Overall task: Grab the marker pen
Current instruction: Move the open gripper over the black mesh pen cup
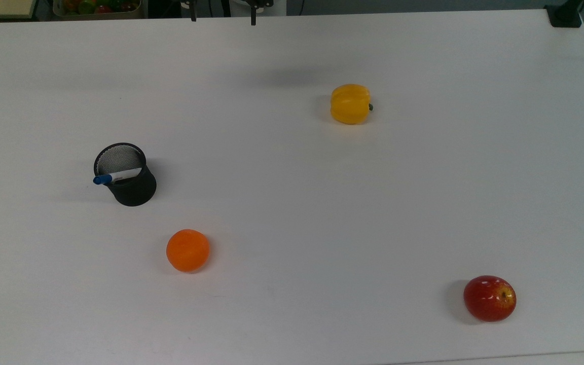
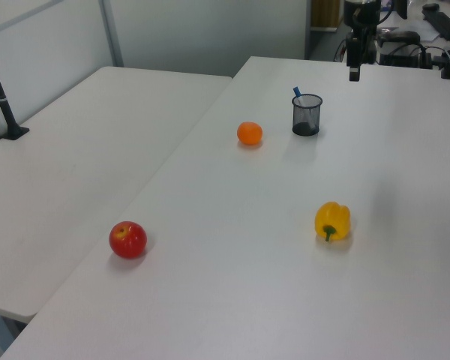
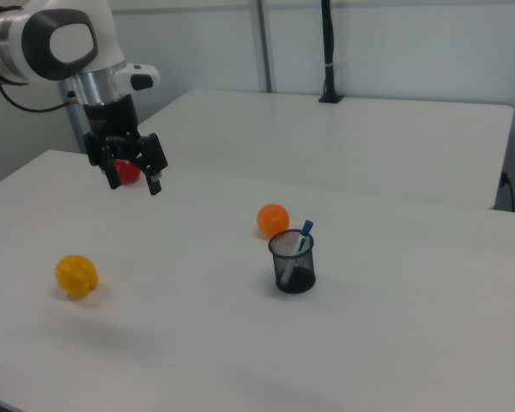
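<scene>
The marker pen [image 1: 118, 176] is white with a blue cap and leans inside a black mesh cup [image 1: 131, 185] on the top view's left side of the white table [image 1: 292, 203]. Its blue cap [image 3: 305, 230] pokes above the cup's rim [image 3: 293, 243]. In the left view the marker pen [image 2: 296, 91] and cup [image 2: 306, 116] stand toward the far end of the table. My gripper [image 3: 134, 180] hangs open and empty well above the table, far from the cup. It appears at the top view's upper edge as my gripper [image 1: 223, 16], fingers spread wide.
On the table lie an orange [image 1: 187, 250] near the cup, a yellow bell pepper [image 1: 350, 104] and a red apple [image 1: 489, 298]. A second table [image 2: 67, 150] adjoins, with a black clamped post [image 2: 4, 105]. A box of produce [image 1: 97, 7] sits beyond the far edge.
</scene>
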Action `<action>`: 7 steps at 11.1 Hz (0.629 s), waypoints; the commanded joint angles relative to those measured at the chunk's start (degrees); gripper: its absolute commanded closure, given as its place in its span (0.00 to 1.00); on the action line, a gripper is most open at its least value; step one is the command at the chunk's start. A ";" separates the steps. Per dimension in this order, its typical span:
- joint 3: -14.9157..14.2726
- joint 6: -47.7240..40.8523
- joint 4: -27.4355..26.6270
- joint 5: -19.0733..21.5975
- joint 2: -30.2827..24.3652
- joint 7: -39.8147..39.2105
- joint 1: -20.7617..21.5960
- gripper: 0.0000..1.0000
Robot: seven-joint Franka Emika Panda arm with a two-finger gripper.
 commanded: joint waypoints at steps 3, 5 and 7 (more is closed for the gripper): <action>-0.37 -1.10 0.26 -0.53 -0.50 0.75 0.36 0.00; -0.46 -1.10 0.26 -0.53 -0.50 0.57 0.19 0.00; -0.98 -1.10 0.17 -0.53 -0.67 0.05 0.10 0.00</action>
